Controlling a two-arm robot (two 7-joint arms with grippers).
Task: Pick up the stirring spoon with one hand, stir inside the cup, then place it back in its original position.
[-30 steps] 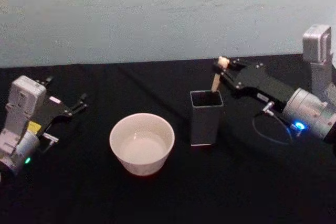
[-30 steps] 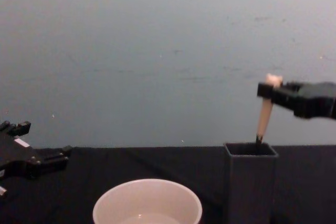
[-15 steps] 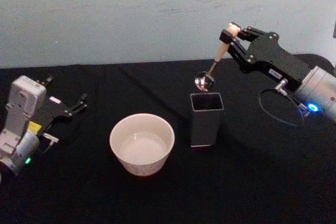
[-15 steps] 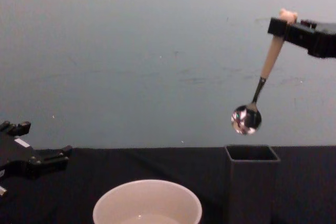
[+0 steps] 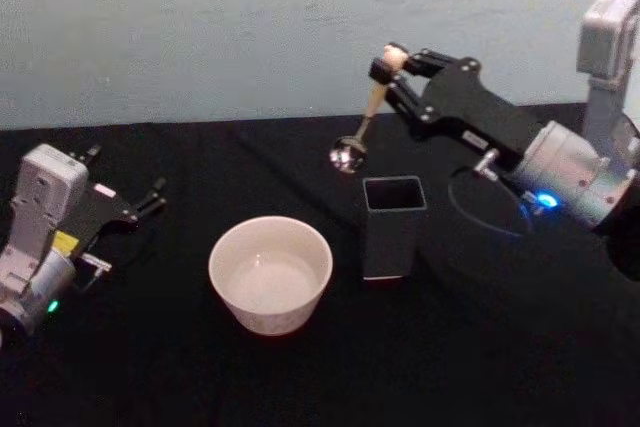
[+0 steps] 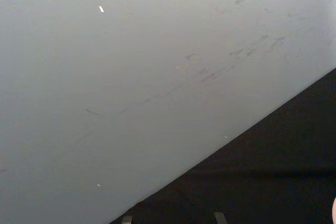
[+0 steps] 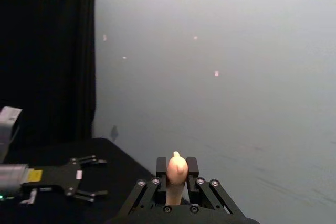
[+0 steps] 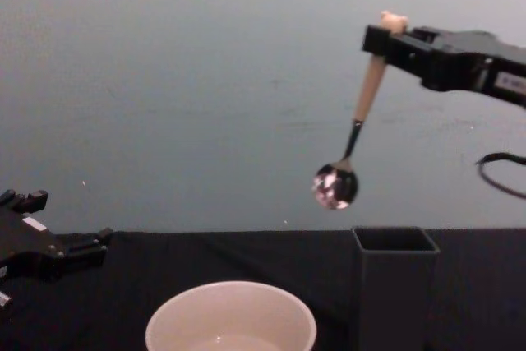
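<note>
The right gripper [image 5: 383, 65] reaches in above the dark grey holder [image 5: 392, 227], its fingers clamped on the top of the stirring spoon [image 8: 360, 121], just under the little bear head. The spoon hangs free in the air, tilted, with its shiny bowl lowest. The bowl sits higher than the holder's thick rim and a little to the holder's left, with open air between the two. Nothing touches the spoon but the fingers.

The cup [image 5: 270, 272] stands left of the holder and slightly nearer the robot. Its thin rim is lower than the holder's, and a strip of bare black table [image 5: 480, 347] separates them. The spoon's bowl is above that strip — closer to the holder than to the cup's centre.

Far to the holder's left, well past the cup, the left gripper [image 8: 62, 223] rests low over the table with its fingers spread apart, holding nothing.
</note>
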